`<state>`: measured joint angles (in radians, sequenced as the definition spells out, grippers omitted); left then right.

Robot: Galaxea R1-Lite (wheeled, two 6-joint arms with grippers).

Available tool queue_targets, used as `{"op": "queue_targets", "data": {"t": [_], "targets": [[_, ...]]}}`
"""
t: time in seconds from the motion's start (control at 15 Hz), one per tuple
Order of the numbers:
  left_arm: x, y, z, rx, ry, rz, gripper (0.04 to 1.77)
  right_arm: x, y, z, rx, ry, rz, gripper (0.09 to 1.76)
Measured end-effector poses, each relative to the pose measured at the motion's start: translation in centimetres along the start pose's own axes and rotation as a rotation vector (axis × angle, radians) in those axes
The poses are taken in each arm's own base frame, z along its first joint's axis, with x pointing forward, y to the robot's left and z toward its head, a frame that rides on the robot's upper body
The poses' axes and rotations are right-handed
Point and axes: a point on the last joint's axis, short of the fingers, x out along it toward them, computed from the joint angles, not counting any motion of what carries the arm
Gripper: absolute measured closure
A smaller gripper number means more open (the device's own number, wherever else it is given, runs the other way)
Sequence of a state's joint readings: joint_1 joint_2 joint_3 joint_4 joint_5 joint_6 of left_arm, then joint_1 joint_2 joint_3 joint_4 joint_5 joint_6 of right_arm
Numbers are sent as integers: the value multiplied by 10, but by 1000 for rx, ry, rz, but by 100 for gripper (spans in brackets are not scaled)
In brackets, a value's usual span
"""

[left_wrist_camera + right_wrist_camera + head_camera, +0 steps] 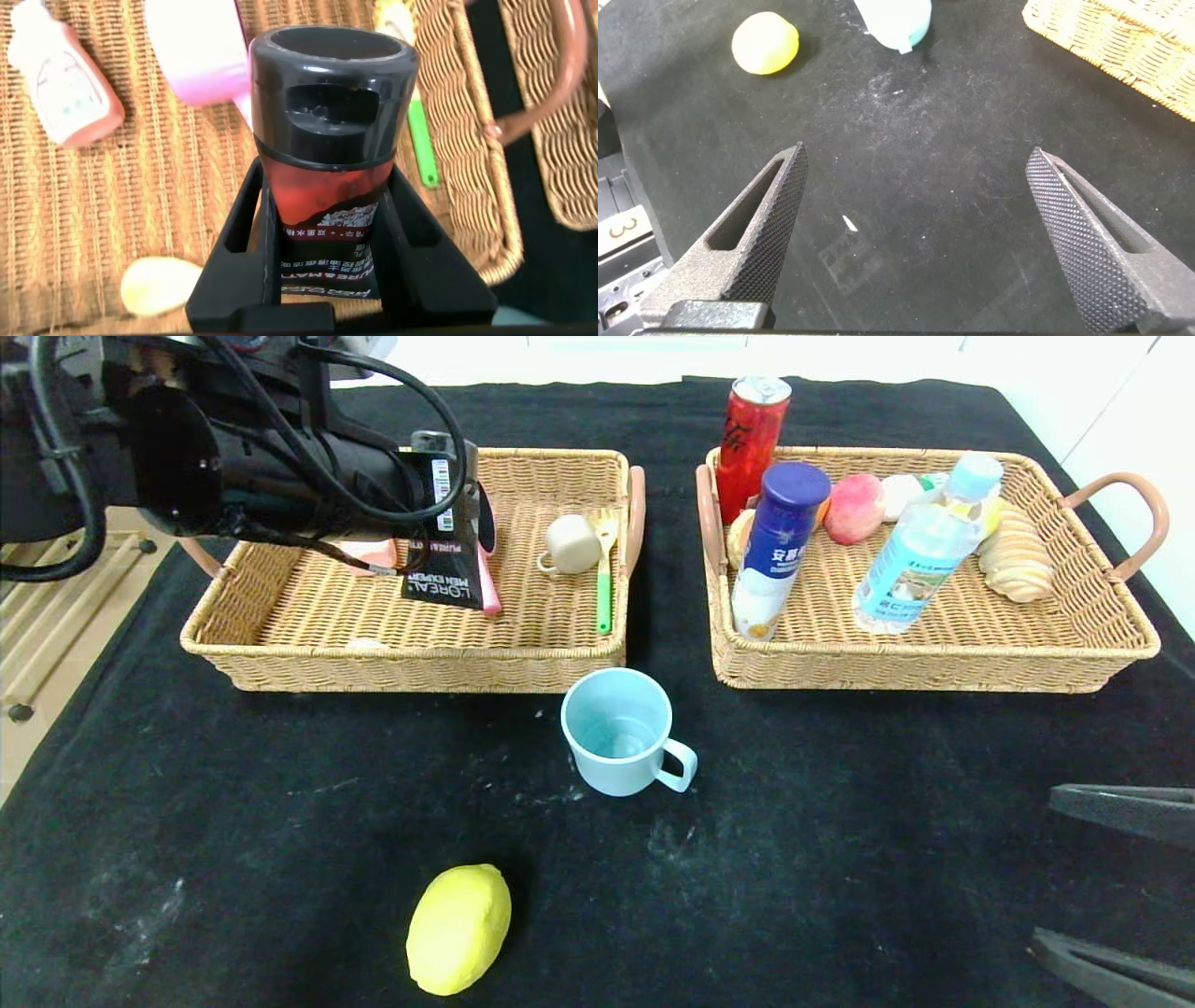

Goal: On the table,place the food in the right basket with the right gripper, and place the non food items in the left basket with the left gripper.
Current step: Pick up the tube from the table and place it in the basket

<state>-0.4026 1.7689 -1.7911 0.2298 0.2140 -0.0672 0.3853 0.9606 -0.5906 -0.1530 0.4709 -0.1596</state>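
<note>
My left gripper (455,537) is shut on a black and red L'Oreal tube (446,577) and holds it above the left basket (401,658). In the left wrist view the tube (329,112) sits between the jaws of the gripper (327,219), over the wicker floor. A yellow lemon (459,929) lies on the black cloth near the front. A light blue cup (621,733) stands upright in front of the gap between the baskets. My right gripper (1041,868) is open and empty at the front right. The right wrist view shows it (917,154) above bare cloth, far from the lemon (766,42) and the cup (896,19).
The left basket holds a cream mini cup (571,543), a green-handled fork (605,579), a pink item (489,588) and a pink bottle (65,79). The right basket (934,658) holds a red can (752,443), a blue-capped bottle (775,551), a water bottle (924,546), a peach (854,509) and bread (1016,560).
</note>
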Motion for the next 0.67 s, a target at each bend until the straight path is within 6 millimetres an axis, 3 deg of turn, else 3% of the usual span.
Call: {"op": "queue_targets", "data": {"t": [0.4, 0.67], "targets": [[30, -2, 0, -20, -37, -3, 116, -1, 0, 0, -3, -3, -5, 14], [37, -3, -5, -18, -25, -1, 74, -1, 0, 1, -3, -4, -7, 14]]}}
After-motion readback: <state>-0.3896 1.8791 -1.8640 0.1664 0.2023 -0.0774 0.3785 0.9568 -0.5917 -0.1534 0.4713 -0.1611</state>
